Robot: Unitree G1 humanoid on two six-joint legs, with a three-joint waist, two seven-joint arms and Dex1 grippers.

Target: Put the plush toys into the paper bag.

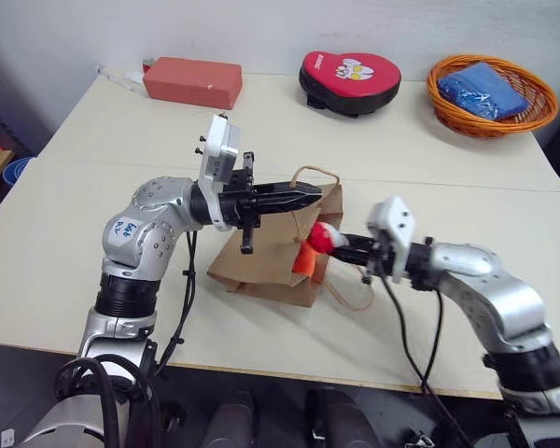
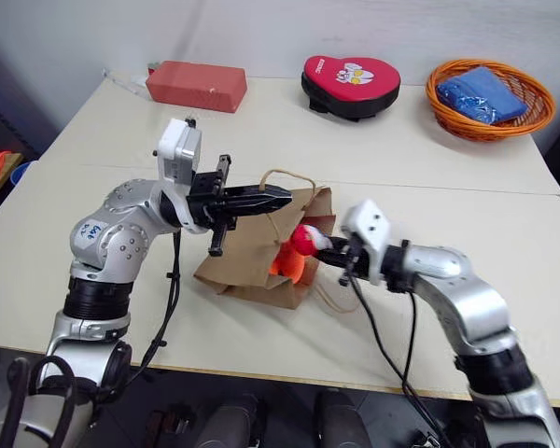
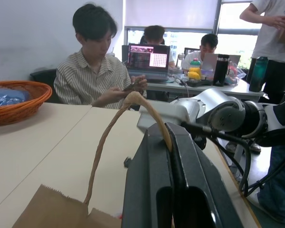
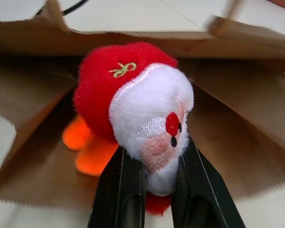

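Head-camera views, centre of the frame: a brown paper bag point(image 1: 271, 257) lies on its side on the pale bench point(image 1: 112, 187), its mouth facing the right of the frame. It is plain kraft paper with two twisted-paper loop handles; one handle point(image 3: 115, 127) is raised, the other lies flat on the bench at the mouth.

The left claw point(image 1: 303, 195) has its fingers pressed together on the raised handle, holding the upper edge of the bag's mouth up. The right claw point(image 1: 343, 246), just right of the bag's mouth, pinches the red-and-white plush toy point(image 4: 140, 116) between its two black fingers point(image 4: 121, 190). This toy is round, with a red cap bearing a small green embroidered mark, a white fluffy face, a red nose and a pink patch below it. It sits at the bag's opening. The orange plush toy point(image 4: 88, 145), bright and blobby, lies inside the bag just behind it.

Count: two plush toys; one paper bag with two handles. Along the top of the frame: one red block point(image 1: 192, 81), one red-and-black padded mitt point(image 1: 350, 80) with a paw print, one orange wicker basket point(image 1: 490, 93) holding blue material.
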